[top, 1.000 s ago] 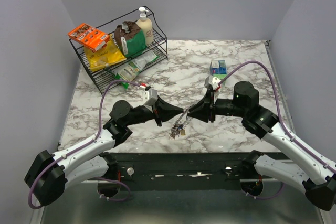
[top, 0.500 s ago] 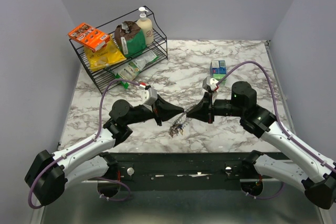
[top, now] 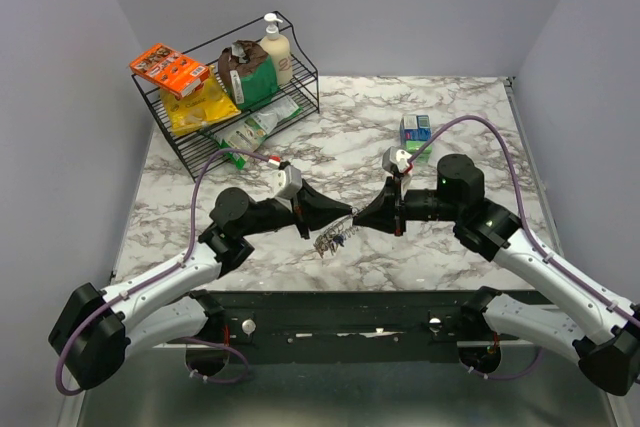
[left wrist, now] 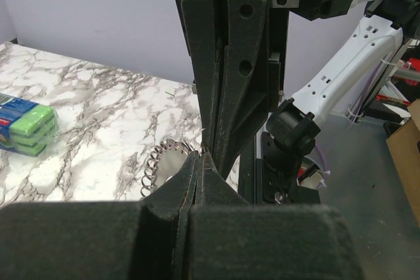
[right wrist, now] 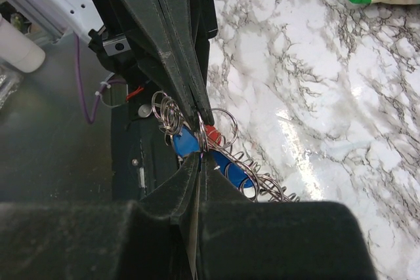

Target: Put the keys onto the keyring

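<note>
The keyring [top: 330, 239] is a silvery coiled loop hanging between my two gripper tips above the table's front edge. My left gripper [top: 344, 215] is shut on its wire; the coil [left wrist: 159, 163] shows just left of the left gripper's tip [left wrist: 199, 155]. My right gripper [top: 359, 219] meets it tip to tip and is shut on a ring of the bundle [right wrist: 202, 137]. In the right wrist view, the right gripper [right wrist: 200, 157] has blue key heads [right wrist: 230, 170] and a red key head [right wrist: 210, 131] dangling behind it among loose rings. No yellow head shows.
A black wire rack [top: 228, 112] with snack packs and a soap bottle stands at the back left. A blue and green box [top: 416, 131] lies behind the right arm; it also shows in the left wrist view [left wrist: 26, 126]. The marble table's front edge [top: 330, 287] is just below the keys.
Both gripper tips have stayed nearly in place and pressed together. The hanging bundle has swung and risen a little, now more bunched under the tips.
</note>
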You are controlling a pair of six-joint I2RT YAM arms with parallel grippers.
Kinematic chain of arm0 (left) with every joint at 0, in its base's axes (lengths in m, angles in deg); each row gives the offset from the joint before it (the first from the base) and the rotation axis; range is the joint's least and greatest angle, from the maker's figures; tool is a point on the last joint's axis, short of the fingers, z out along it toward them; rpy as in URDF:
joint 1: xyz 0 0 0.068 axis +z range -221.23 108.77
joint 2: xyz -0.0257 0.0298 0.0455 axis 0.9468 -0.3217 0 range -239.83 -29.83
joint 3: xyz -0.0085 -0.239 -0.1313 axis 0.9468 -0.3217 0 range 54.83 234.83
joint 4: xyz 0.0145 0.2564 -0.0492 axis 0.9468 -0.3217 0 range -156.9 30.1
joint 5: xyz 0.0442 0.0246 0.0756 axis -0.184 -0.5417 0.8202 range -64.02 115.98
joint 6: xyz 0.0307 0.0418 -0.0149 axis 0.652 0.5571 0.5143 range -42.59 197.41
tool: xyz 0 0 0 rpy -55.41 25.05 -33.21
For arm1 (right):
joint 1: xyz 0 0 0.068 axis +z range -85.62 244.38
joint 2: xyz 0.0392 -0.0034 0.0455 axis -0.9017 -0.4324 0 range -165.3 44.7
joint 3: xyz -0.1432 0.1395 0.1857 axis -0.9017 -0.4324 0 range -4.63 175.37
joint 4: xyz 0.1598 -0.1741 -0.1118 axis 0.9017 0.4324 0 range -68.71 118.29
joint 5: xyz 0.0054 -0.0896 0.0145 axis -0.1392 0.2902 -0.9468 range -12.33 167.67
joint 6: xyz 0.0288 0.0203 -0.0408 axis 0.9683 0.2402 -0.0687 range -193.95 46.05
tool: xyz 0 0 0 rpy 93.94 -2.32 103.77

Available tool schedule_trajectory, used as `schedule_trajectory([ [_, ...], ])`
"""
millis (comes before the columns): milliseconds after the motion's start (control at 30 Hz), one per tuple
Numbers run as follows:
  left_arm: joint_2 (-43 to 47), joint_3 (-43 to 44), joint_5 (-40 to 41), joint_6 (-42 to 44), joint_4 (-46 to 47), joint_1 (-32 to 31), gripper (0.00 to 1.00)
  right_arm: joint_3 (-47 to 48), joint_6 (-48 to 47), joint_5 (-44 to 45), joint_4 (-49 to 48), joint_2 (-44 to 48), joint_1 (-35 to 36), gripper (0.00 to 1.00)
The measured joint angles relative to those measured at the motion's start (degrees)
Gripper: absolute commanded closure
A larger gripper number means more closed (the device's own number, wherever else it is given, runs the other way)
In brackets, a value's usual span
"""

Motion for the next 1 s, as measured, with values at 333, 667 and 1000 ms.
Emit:
schedule_trajectory([
  [333,-0.76,0.94,-0.20,-0.04,-0.94,0.04,1.00,-0.15,-0.04,-0.66,-0.35,-0.63,-0.31,0.91],
  [667,-0.96,1.09,-0.26,0.00,-1.46,0.04,1.00,-0.15,-0.35,-1.27,-0.28,-1.14,-0.31,0.81],
  [1000,-0.94,1.16,0.17,1.55,-4.33,0.07,1.00,-0.79,0.22,3.98,0.50,2.16,-0.28,0.37],
])
